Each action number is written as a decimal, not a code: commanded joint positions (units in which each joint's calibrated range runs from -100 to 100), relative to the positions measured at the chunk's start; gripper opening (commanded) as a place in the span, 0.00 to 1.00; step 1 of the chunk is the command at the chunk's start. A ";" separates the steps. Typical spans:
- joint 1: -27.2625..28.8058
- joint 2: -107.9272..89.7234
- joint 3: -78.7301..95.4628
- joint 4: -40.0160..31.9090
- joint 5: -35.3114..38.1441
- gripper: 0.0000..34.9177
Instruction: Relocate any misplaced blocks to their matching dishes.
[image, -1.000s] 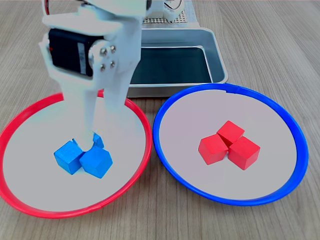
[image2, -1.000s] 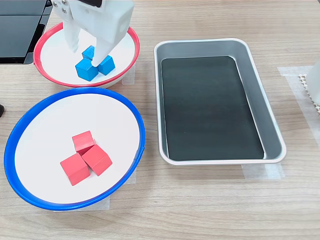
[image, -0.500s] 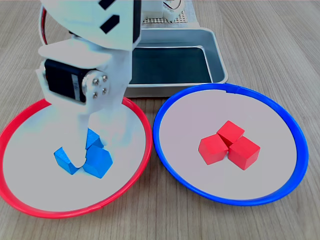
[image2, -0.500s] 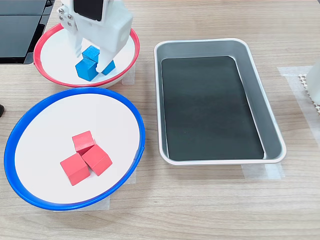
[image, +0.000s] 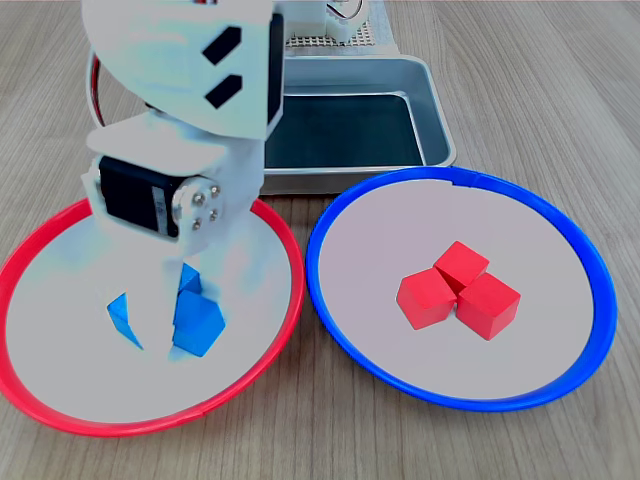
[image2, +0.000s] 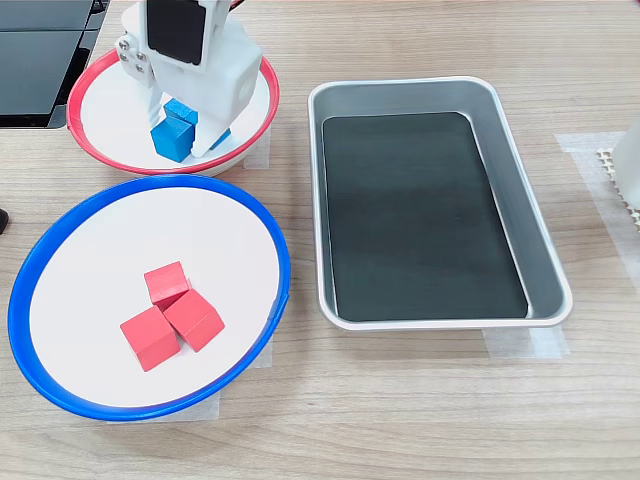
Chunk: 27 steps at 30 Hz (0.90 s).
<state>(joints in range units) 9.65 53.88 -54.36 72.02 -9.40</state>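
Going left to right in the first exterior view, I start at the red-rimmed plate (image: 262, 335), where my gripper (image: 160, 315) is down among the blue cubes (image: 197, 322). My white body hides most of the cluster, so I only see parts of the cubes: a sliver on one side of my fingers and a fuller block on the other. From the second exterior view my gripper (image2: 185, 135) stands right over the same cluster (image2: 172, 140), with a finger on each side of one cube. I judge that I am set to take that cube, but I cannot tell whether my fingers have closed on it or merely straddle it.

The blue cubes sit here because they are the wrong colour for this plate; they belong next door. That is the blue-rimmed plate (image: 560, 245), just beside the red one, rims nearly touching. On it lie three red cubes (image: 458, 291) huddled together and touching, equally misplaced.

Behind both plates is the grey metal tray (image: 435, 110), empty of cubes and no part of the sorting.

So nothing is sorted yet, as I read it: all six cubes need to swap sides. The tight huddles will make it awkward to pull out one without nudging its neighbours.
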 joint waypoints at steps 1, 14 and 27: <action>-0.38 -0.02 -2.22 -0.75 0.20 0.44; -0.38 0.07 1.60 -1.90 -0.24 0.40; 0.94 -2.41 5.52 -4.21 -0.68 0.01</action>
<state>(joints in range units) 9.91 53.79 -51.18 68.92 -9.89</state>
